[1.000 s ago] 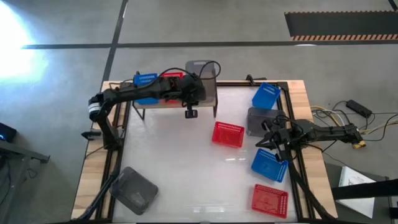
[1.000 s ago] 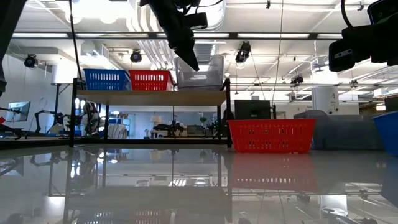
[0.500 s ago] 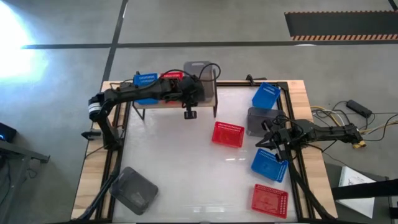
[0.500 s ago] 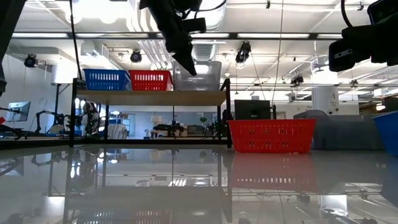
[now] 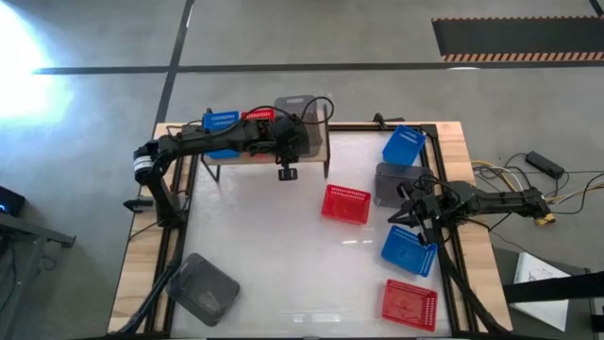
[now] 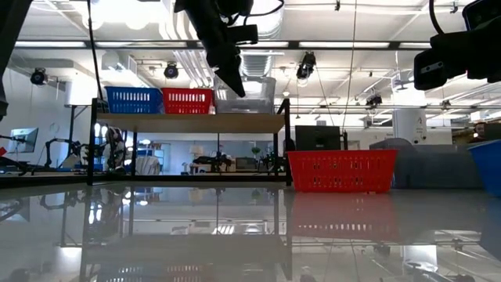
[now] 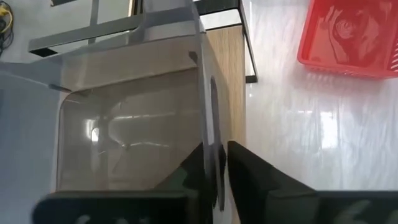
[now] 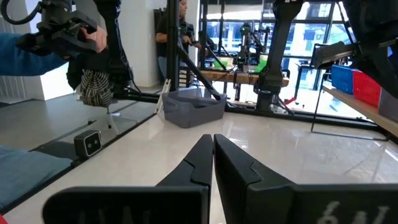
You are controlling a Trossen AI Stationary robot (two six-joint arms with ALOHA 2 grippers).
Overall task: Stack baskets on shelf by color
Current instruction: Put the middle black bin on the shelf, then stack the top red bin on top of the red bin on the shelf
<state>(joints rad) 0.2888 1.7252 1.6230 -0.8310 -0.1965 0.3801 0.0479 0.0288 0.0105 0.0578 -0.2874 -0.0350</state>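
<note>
My left gripper (image 5: 291, 132) is over the right end of the shelf (image 5: 247, 154) and is just opening around a grey basket's wall. In the low view this grey basket (image 6: 249, 95) sits level, its bottom at the plank top (image 6: 188, 123); whether it rests there I cannot tell. A blue basket (image 6: 135, 99) and a red basket (image 6: 188, 100) stand on the shelf to its left. My right gripper (image 5: 394, 215) is shut, holds nothing and waits near the table's right edge between a grey basket (image 5: 394, 181) and a blue basket (image 5: 409, 247). My left gripper straddles the grey basket's near-side wall (image 7: 205, 118) at its rim, close to the basket's left end. One finger (image 7: 186, 177) is inside the basket and the other finger (image 7: 255, 180) outside. The fingers slant down from the upper left. The basket sits level over the shelf's right end.
Loose on the white table are a red basket (image 5: 346, 203), a blue basket (image 5: 404, 144) at the far right, a red basket (image 5: 410, 304) at the near right and a grey basket (image 5: 203, 288) at the near left. A person's arm (image 8: 37, 53) shows beyond the table.
My left gripper has come down and shifted a little toward the table's left and is now starting to open on the grey basket. The basket, tilted and held higher a second ago, is now level, lower at the shelf top and closer to the red basket.
</note>
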